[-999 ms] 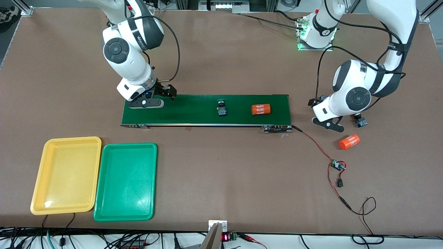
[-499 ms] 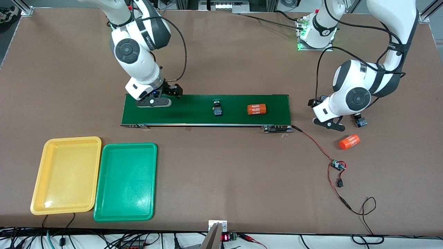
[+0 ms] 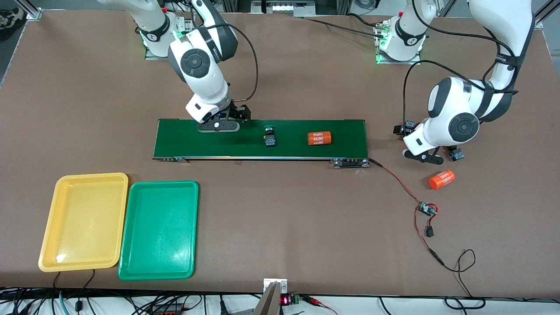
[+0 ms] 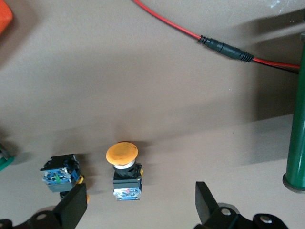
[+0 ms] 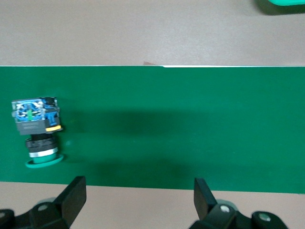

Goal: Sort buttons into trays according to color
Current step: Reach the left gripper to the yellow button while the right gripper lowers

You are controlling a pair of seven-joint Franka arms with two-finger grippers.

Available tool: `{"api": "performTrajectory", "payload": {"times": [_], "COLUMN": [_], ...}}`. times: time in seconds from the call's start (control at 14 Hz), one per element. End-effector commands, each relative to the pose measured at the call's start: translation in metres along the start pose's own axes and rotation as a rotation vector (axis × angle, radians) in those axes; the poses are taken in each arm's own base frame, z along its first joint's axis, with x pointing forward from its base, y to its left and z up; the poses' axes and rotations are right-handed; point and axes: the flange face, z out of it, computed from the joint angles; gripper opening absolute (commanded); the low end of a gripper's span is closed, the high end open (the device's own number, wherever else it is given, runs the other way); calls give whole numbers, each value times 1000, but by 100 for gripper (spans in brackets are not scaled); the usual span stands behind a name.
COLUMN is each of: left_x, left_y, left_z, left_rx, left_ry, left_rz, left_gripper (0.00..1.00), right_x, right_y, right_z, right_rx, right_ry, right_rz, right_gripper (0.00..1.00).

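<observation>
Two trays, one yellow tray (image 3: 83,221) and one green tray (image 3: 159,229), lie empty beside each other. One green-capped button (image 3: 269,135) rides the conveyor belt (image 3: 183,142) near my wide-open, empty right gripper (image 3: 218,127). My left gripper (image 3: 422,156), open and empty, hovers over two yellow-capped buttons (image 4: 125,169).

Glossy plastic trays (image 3: 83,221), matt green belt (image 3: 258,140), matt brown tabletop (image 3: 306,218).

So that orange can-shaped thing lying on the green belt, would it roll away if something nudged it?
Probably. The orange cylinder lies on its side on the conveyor belt, so a sideways nudge would likely roll it. Its surface looks smooth, perhaps slippery to pinch. It seems rigid, not squashy.
</observation>
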Motion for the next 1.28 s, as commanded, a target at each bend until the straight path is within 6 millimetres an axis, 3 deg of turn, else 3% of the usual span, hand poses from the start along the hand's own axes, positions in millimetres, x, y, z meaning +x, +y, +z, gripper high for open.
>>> {"api": "performTrajectory", "payload": {"times": [0.0, 0.14, 0.5, 1.21], "left_x": [-10, -12, -12, -21], "left_y": [-4, -11, -16, -29], "left_z": [8, 19, 20, 45], "left_rx": [-32, -39, -39, -53], "left_ry": [17, 29, 28, -24], "left_rz": [-36, -51, -48, -72], "left_gripper": [100, 100, 100, 100], "right_x": [4, 9, 12, 16], "right_y": [-19, -19, -24, -37], "right_z": [4, 3, 8, 12], "right_rx": [13, 26, 30, 35], "right_ry": [16, 43, 57, 79], "right_rz": [-2, -3, -19, -37], "right_gripper": [100, 100, 100, 100]}}
